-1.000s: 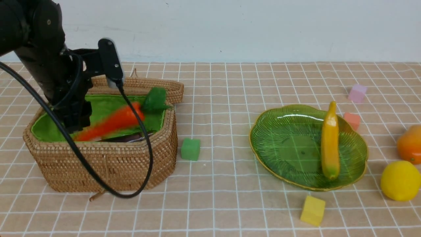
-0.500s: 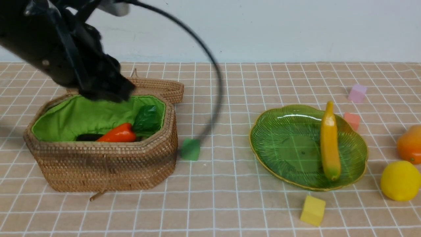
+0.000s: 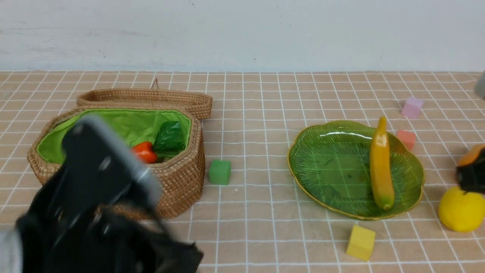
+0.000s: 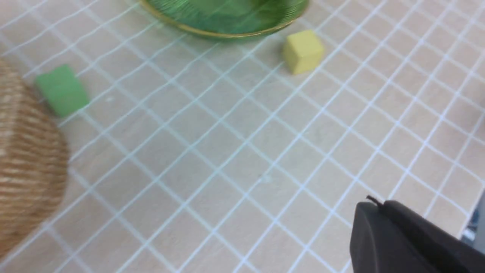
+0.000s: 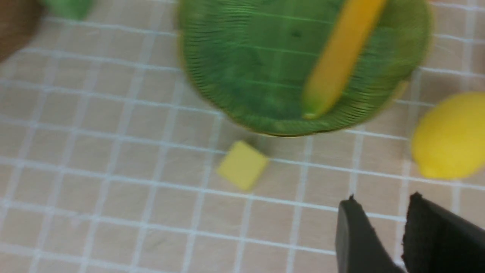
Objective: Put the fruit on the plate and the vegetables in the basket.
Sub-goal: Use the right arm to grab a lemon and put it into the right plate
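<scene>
Wrist views: left fingers [image 4: 379,235] pressed together, empty; right fingers [image 5: 356,235] slightly apart (nothing between). One banana [image 3: 380,167] lies on the plate [image 3: 329,163]; one lemon [image 3: 460,212] and one orange fruit [image 3: 471,153] sit on the desk [image 3: 265,227] beside it. One red pepper shows in the basket [image 3: 182,182]. Four cubes: green cube [image 3: 219,171], yellow cube [image 3: 360,242], pink cube [image 3: 412,107], red cube [image 3: 405,138].

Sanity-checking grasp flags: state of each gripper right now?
Left gripper: shut, holding nothing.
Right gripper: slightly open, nothing between the fingers.
</scene>
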Available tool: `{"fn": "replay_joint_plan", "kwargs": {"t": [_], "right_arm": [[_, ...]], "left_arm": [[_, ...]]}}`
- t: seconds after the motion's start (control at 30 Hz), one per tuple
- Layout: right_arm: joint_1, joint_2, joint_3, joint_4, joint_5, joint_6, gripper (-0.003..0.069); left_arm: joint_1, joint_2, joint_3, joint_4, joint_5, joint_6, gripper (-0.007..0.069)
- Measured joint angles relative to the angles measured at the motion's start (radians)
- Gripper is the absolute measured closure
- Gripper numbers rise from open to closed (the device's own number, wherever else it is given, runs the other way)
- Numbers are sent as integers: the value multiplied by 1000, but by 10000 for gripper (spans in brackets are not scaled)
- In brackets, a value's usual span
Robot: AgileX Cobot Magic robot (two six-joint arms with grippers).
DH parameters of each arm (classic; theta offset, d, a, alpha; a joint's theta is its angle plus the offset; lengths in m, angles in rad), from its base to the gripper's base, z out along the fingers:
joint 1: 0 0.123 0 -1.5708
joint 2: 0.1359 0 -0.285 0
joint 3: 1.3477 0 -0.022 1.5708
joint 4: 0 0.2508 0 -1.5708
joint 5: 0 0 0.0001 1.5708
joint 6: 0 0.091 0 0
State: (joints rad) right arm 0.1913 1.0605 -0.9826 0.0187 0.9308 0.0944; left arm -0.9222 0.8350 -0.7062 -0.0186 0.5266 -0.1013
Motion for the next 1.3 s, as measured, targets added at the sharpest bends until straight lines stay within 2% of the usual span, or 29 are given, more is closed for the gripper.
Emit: {"fn": "replay_joint_plan", "kwargs": {"t": [0.1, 0.13, 0.17, 0.27, 0.43, 0.53, 0.57, 0.6, 0.73, 0.83, 1.0, 1.13, 1.3], "right_arm": [[-153, 48, 0, 29, 7, -4, 432], [-174, 51, 0, 33, 7, -4, 432], [-249, 82, 0, 73, 7, -4, 429], [-340, 134, 0, 133, -4, -4, 412], [-372, 223, 0, 179, -35, -4, 328], [-373, 304, 0, 194, -92, -4, 179], [-373, 308, 0, 194, -98, -4, 169], [-373, 352, 0, 192, -148, -4, 86], [-374, 456, -2, 192, -273, -4, -10], [-374, 544, -3, 193, -345, -4, -18], [-374, 684, -7, 208, -446, -6, 13], [-374, 711, -19, 215, -453, -8, 39], [-374, 698, -24, 216, -412, -10, 39]], "left_arm": [[-5, -78, 79, 0, -88, -5, 638], [-5, -83, 79, 0, -88, -5, 638], [-5, -119, 110, 0, -139, -6, 638], [-5, -161, 129, 1, -197, -6, 638], [-5, -174, 128, 2, -246, -6, 638], [-5, -174, 128, 2, -252, -6, 638], [-5, -174, 128, 2, -252, -6, 638], [-5, -174, 128, 2, -252, -6, 638], [-5, -174, 128, 2, -252, -6, 638], [-5, -174, 128, 2, -252, -6, 638], [-5, -174, 129, 2, -252, -6, 638], [-5, -174, 129, 2, -252, -6, 638], [-5, -174, 129, 2, -256, -6, 638]]}}
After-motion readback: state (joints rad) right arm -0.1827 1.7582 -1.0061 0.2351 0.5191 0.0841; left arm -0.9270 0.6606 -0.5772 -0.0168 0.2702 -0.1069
